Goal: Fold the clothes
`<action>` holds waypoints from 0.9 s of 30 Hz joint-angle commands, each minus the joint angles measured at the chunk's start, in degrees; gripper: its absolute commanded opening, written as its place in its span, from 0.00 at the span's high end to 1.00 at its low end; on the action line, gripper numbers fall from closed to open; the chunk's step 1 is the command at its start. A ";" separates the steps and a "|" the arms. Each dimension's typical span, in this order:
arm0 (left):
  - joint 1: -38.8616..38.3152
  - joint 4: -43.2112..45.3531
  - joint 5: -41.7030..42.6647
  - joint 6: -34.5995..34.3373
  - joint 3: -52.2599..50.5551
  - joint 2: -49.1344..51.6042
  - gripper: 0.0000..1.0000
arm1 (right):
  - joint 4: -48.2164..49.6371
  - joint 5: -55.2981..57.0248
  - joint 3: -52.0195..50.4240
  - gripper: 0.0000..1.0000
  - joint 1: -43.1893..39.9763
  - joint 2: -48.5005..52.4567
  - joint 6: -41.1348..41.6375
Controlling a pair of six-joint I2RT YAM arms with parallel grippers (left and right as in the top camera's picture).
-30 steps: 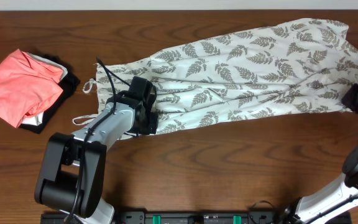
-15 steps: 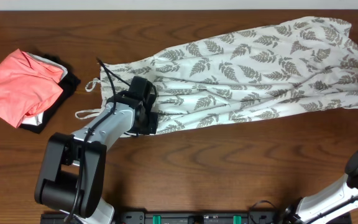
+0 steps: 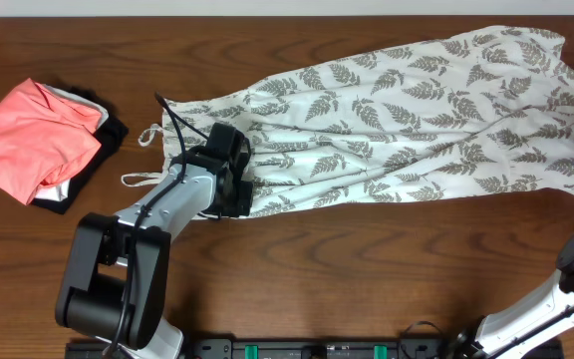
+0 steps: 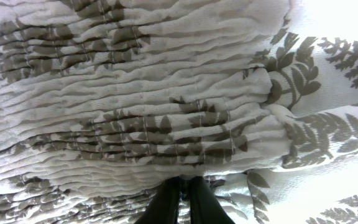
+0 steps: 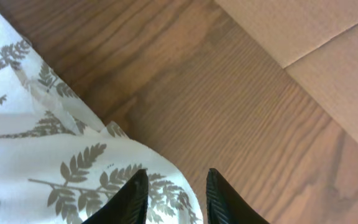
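Left pincer (image 4: 185, 186): fingers pressed together, smocked bodice of dress (image 3: 407, 120) pinched at tips; fabric is seen gathered in ridges all round. From there, dress is laid lengthwise on tabletop (image 3: 367, 259), skirt reaching to right pincer (image 5: 176, 180). Right pincer: fingers spread, nothing gripped; hem corner is seen just beneath gap, bare wood beyond. On far side of left pincer from skirt: coral-pink garment (image 3: 33, 140) is piled on black garment (image 3: 113, 135), apart from dress straps.
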 commanded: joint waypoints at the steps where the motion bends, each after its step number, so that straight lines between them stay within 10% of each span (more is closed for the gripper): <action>1: 0.46 -2.29 -1.90 -0.39 -3.63 4.13 0.91 | -2.58 1.60 4.72 0.68 -1.09 -0.02 -1.97; 11: 0.46 -2.27 -1.92 -0.33 -3.63 4.13 0.91 | -27.12 -15.52 8.04 0.55 -1.03 0.02 1.14; 14: 0.46 -2.27 -1.92 -0.33 -3.63 4.13 0.91 | -26.49 -13.46 5.07 0.42 -1.44 0.11 2.38; 27: 0.46 -2.25 -1.92 -0.33 -3.63 4.13 0.91 | -17.03 -20.13 -1.97 0.47 -7.98 0.57 1.97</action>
